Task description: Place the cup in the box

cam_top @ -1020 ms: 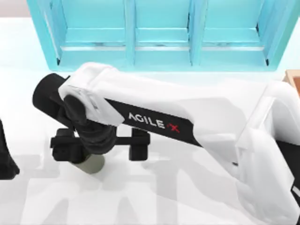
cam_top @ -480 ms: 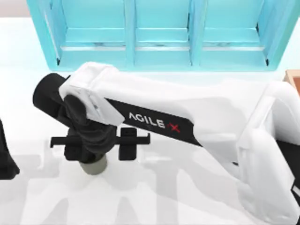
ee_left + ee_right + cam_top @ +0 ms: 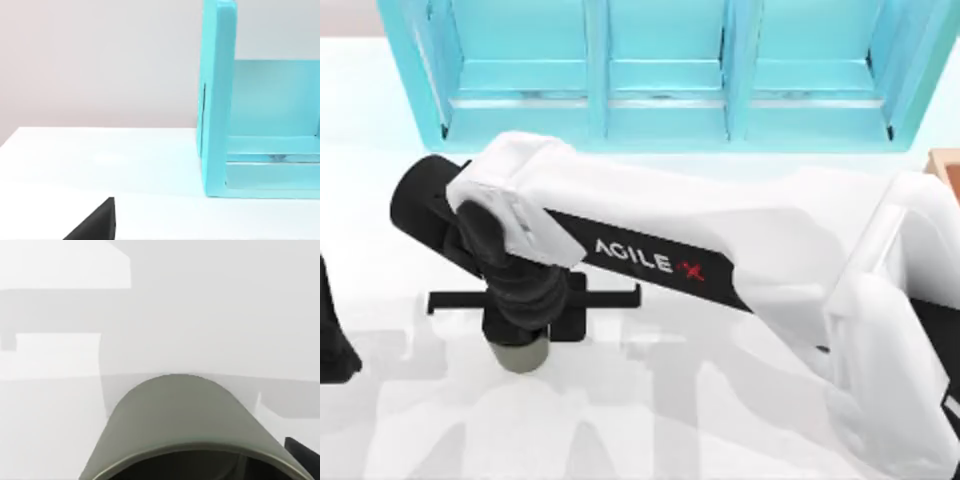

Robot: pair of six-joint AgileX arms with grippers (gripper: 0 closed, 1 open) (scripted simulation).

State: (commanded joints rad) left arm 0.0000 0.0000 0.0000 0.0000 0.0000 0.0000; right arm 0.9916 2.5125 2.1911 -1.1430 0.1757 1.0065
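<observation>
Right arm: white AgileX arm, stretched from the table's right side across to the left half, black wrist bent down over the cup.
Right gripper: black two-finger gripper, pointing straight down at the white table – fingers drawn in narrow, one inside the cup, the other outside.
Cup: small dark olive-grey cylinder, matte, no handle, upright; lower part peeks out under the wrist in the top view, left of table centre.
Cup, right wrist view: fills the near edge, rim curved and open, tapered wall running away from the camera; table surface beyond it with grey shadows.
Cup contact with table: cannot tell whether resting or lifted.
Box: tan, light orange-brown, a sliver at the table's right edge – well apart from the cup, behind the right arm's upper link.
Shelf unit: large cyan three-compartment unit along the far side of the table, open fronts facing the arms.
Shelf, left wrist view: cyan side wall and one compartment, standing on the white table.
Left arm: parked at the table's left edge, dark part in the top view.
Left gripper: black finger corner in the left wrist view; finger spread cannot be told.
</observation>
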